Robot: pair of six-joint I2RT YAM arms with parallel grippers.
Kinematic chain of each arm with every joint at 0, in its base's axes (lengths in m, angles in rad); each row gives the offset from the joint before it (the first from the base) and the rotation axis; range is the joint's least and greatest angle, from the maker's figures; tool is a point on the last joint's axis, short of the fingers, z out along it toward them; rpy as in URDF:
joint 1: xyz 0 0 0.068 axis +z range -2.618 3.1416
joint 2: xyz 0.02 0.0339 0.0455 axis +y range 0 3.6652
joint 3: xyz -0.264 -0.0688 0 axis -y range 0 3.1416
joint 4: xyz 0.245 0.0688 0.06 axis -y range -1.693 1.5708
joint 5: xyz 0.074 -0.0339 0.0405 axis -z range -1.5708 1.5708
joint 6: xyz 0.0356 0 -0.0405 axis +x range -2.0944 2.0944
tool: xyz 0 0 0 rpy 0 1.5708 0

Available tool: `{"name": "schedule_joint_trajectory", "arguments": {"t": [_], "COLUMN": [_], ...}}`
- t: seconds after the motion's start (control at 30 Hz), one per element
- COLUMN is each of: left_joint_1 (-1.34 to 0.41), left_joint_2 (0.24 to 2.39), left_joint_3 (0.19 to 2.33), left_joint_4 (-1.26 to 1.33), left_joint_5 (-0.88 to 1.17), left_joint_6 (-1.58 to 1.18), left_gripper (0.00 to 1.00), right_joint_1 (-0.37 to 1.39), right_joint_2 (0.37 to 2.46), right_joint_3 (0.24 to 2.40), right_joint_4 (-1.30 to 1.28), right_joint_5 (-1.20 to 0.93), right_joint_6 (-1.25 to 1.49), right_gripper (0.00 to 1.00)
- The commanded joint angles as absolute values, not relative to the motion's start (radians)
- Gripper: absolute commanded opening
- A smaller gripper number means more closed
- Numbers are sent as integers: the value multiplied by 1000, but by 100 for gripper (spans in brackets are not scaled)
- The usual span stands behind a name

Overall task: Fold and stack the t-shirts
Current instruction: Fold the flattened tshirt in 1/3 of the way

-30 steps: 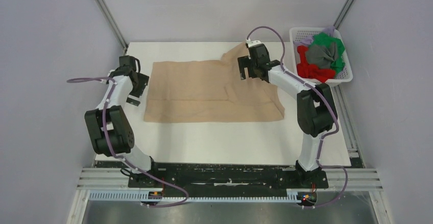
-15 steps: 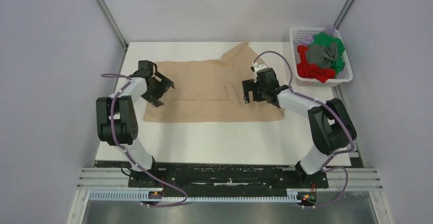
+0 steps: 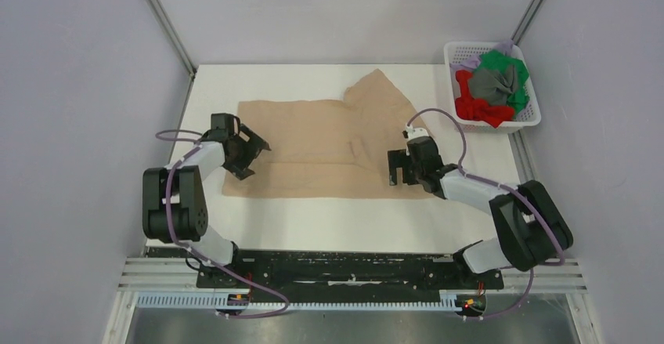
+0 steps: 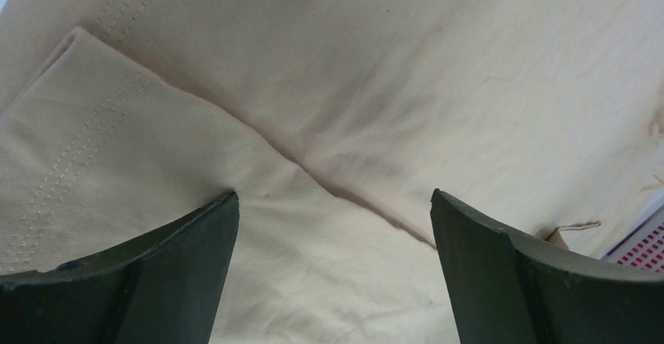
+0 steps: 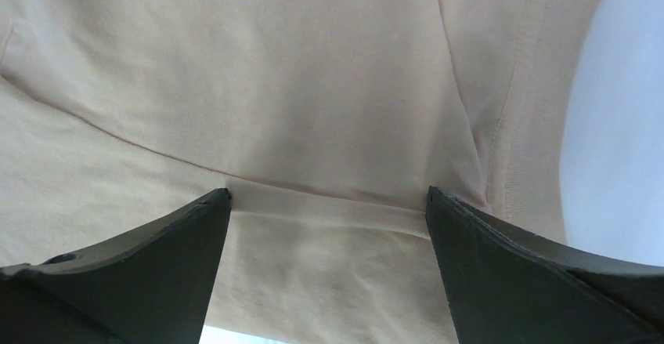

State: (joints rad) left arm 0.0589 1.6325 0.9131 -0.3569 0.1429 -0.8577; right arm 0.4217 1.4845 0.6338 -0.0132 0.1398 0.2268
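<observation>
A beige t-shirt (image 3: 313, 144) lies spread flat on the white table, one sleeve sticking out at the far right. My left gripper (image 3: 244, 156) is open, low over the shirt's near-left corner; in the left wrist view (image 4: 333, 203) its fingers straddle a folded seam of beige cloth (image 4: 391, 85). My right gripper (image 3: 401, 170) is open, low over the shirt's near-right corner; in the right wrist view (image 5: 325, 203) its fingers straddle a hem fold of the shirt (image 5: 313, 109). Red (image 3: 478, 107), grey (image 3: 495, 85), green (image 3: 501, 63) and lavender (image 3: 468, 63) shirts lie bunched in the basket.
A white plastic mesh basket (image 3: 532, 117) stands at the table's far right corner. The white table (image 3: 337, 219) runs bare along the near side of the shirt. Metal frame posts rise at the far corners.
Both grippers have moved toward the near edge and down onto the shirt's near corners; the right gripper came from the far sleeve, the left from off the shirt's left edge.
</observation>
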Motion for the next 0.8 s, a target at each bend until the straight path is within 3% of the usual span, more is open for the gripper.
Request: {"name": "schedule_joint_trajectory", "arguments": {"t": [0.0,0.23,0.77], "left_joint_1": [45,39,31], "left_joint_2": [1551,1417,1291], "left_joint_3": [727,602,601], "left_joint_4": [-477,-520,-608], "left_joint_5": [134,107,35], "left_joint_6": [-811,-816,-838], "left_gripper": [100,100,100], "right_joint_1": [417,416,423], "right_joint_2": [1376,1176,945], "right_joint_3": [461,323,235], "right_joint_4": [-202,-328,-500], "right_joint_5": [159,150,107], "right_joint_6": [303,355,491], "right_gripper": [98,98,98]}}
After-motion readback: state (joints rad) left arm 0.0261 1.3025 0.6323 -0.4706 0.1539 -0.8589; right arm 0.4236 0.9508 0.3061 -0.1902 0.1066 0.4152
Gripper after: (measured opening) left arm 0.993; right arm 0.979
